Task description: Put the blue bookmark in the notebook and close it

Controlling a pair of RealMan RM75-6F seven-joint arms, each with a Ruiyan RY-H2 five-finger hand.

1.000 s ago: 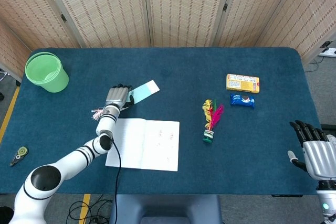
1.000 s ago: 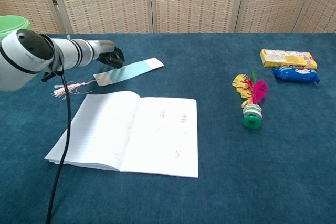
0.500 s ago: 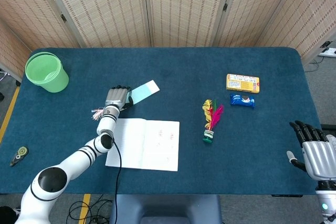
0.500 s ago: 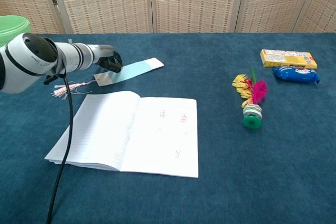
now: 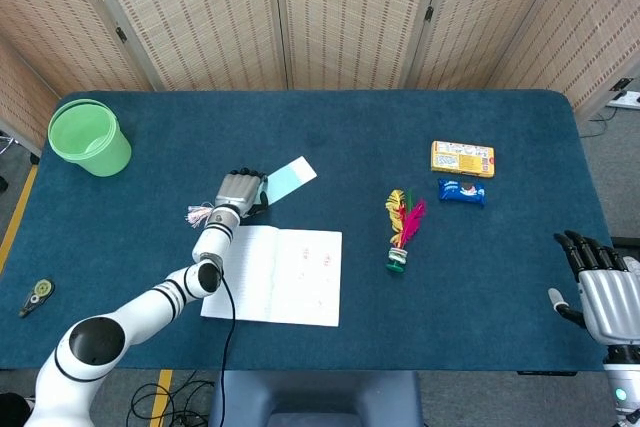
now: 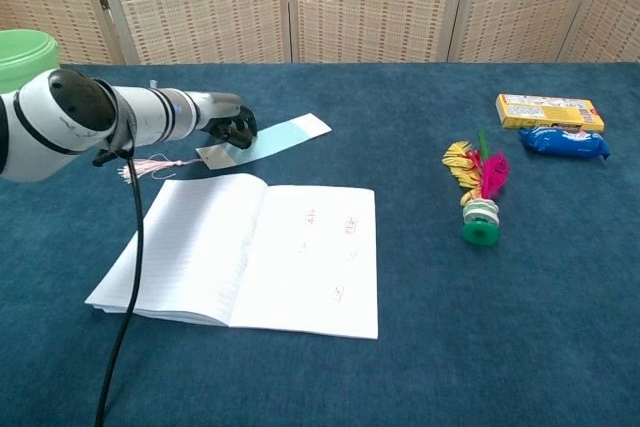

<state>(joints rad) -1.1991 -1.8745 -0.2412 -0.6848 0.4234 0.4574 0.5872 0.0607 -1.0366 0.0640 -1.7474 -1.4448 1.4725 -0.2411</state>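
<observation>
The left hand [image 5: 240, 192] rests on the blue bookmark [image 5: 291, 176], fingers curled over its near end and pinching it against the worktop [image 5: 350, 127]. The bookmark lies flat at 12 o'clock from the open notebook [image 5: 275, 274], with its pink tassel [image 6: 150, 166] trailing toward 9 o'clock. The right hand [image 5: 598, 285] hangs off the worktop's 4 o'clock corner, fingers spread and holding nothing. A feathered shuttlecock [image 5: 402, 230] lies at 3 o'clock from the notebook.
</observation>
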